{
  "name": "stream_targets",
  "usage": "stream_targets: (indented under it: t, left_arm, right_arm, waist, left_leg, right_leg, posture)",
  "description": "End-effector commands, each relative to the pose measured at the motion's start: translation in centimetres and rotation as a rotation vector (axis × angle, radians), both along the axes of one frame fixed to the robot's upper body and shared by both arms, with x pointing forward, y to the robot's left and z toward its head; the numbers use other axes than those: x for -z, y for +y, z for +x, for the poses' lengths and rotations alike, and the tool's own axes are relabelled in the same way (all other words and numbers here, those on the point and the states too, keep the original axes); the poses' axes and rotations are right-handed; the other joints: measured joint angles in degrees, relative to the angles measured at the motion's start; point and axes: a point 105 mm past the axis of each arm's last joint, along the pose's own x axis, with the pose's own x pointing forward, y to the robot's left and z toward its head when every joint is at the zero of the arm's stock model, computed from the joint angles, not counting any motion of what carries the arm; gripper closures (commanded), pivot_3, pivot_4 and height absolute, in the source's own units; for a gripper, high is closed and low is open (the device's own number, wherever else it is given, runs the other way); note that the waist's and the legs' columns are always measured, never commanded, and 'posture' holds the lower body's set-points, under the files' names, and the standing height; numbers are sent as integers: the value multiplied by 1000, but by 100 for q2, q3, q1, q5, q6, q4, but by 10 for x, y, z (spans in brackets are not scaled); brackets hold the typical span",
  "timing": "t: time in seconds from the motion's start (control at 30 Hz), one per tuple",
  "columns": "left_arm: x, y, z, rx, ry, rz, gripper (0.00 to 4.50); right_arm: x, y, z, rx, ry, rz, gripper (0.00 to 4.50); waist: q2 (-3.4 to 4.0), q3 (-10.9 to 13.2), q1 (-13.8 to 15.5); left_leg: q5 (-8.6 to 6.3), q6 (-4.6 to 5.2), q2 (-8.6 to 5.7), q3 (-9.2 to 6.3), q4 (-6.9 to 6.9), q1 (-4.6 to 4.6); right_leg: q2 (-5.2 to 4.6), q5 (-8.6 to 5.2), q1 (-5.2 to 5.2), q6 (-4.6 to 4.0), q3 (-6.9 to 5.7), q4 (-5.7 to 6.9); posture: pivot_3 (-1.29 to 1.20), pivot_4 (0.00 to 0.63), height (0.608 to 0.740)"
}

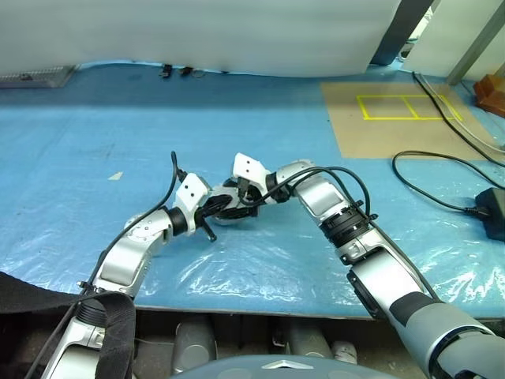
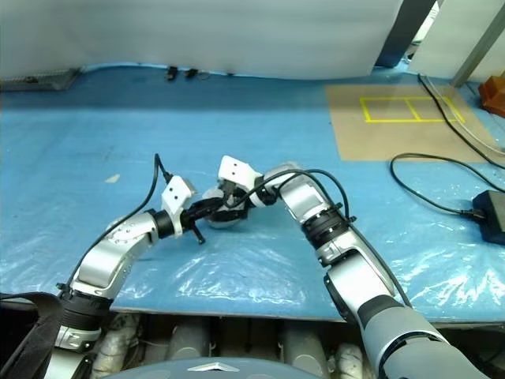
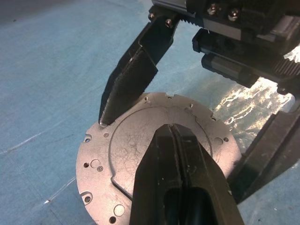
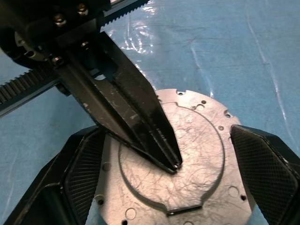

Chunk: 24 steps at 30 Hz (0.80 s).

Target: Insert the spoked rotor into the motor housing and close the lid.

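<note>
The lid [image 3: 126, 159], a round silver-grey disc with its plain face up, lies flat on the motor housing. My left gripper [image 3: 171, 129] is shut, and its joined tips rest on the middle of the lid [image 4: 201, 154]. My right gripper [image 4: 180, 140] is open, with one finger [image 4: 84, 173] on each side of the lid. One of its fingertips [image 3: 108, 115] is at the lid's rim. In the head views both grippers [image 1: 225, 207] meet over the lid at the table's middle. The spoked rotor and the motor housing are hidden.
A brown board [image 1: 394, 118] marked with a yellow tape rectangle lies at the back right. A black cable [image 1: 430, 170] loops toward a black box [image 1: 493, 215] at the right edge. The table's front edge [image 1: 260, 309] runs just below my arms.
</note>
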Motion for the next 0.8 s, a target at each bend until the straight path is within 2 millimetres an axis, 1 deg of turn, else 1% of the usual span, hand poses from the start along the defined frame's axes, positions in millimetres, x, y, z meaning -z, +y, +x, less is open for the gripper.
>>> stream_targets:
  t: [0.03, 0.1, 0.2, 0.3, 0.37, 0.43, 0.5, 0.6, 0.7, 0.8]
  left_arm:
    - [10, -3, -6, 28, 50, 19, 4500]
    - [10, -2, -7, 27, 55, 18, 4500]
    - [11, 0, -9, 27, 72, 18, 4500]
    - [12, 4, -7, 21, 69, 32, 4500]
    - [8, 7, -4, 10, 56, 33, 4500]
    - [6, 7, -2, 4, 49, 29, 4500]
    - [6, 7, -2, 3, 49, 29, 4500]
    - [6, 7, -2, 4, 46, 29, 4500]
    - [5, 6, -2, 3, 41, 26, 4500]
    - [5, 7, -3, 0, 41, 23, 4500]
  right_arm:
    - [-26, 4, 8, 8, -62, 88, 23]
    - [-32, 4, 11, 16, -77, 119, 23]
    - [-34, 2, 12, 20, -76, 148, 23]
    - [-43, -1, 16, 43, -86, 211, 23]
    - [-45, -5, 19, 65, -63, 229, 23]
    - [-45, -13, 21, 100, 10, 251, 23]
    - [-43, -17, 20, 118, 77, 263, 23]
    - [-35, -20, 16, 174, 238, 284, 23]
    - [-31, -21, 9, 167, 290, 271, 23]
    - [-16, -25, 6, 229, 416, 222, 23]
  waist:
    - [0, 0, -2]
    - [0, 0, -4]
    - [1, 1, -5]
    - [1, 1, -7]
    - [2, 2, -9]
    - [2, 2, -7]
    - [2, 3, -6]
    - [3, 2, -2]
    - [4, 2, -4]
    - [4, 2, 3]
  left_leg:
    - [0, 0, 0, 0, 0, 0]
    - [0, 0, 1, 0, -1, -3]
    - [0, -1, 1, 0, -2, -8]
    - [1, -1, 1, 1, -2, -14]
    - [1, -1, 1, 1, -3, -17]
    - [1, -1, 1, 1, -3, -25]
    - [1, -1, 0, 1, -3, -32]
    - [1, -2, -1, 1, -4, -37]
    - [1, -2, 1, 1, -7, -33]
    - [2, -2, 1, 1, -6, -32]
  right_leg:
    - [0, 0, 0, 0, 0, 0]
    - [1, 0, -2, 0, 0, 0]
    - [1, 0, -7, 0, 0, -1]
    - [1, 0, -12, 0, 0, -2]
    - [2, 0, -15, 0, -1, -2]
    - [2, 0, -21, 0, -1, -2]
    - [1, 0, -26, -1, -1, -4]
    - [1, 0, -26, -1, -3, -9]
    - [3, 0, -25, -1, -4, -9]
    - [3, 0, -25, -1, -4, -9]
  posture:
    - [0, 150, 740]
    - [0, 150, 740]
    - [0, 150, 740]
    - [0, 150, 740]
    - [0, 150, 740]
    - [0, 150, 740]
    - [0, 150, 740]
    - [0, 150, 740]
    - [0, 150, 740]
    - [0, 150, 740]
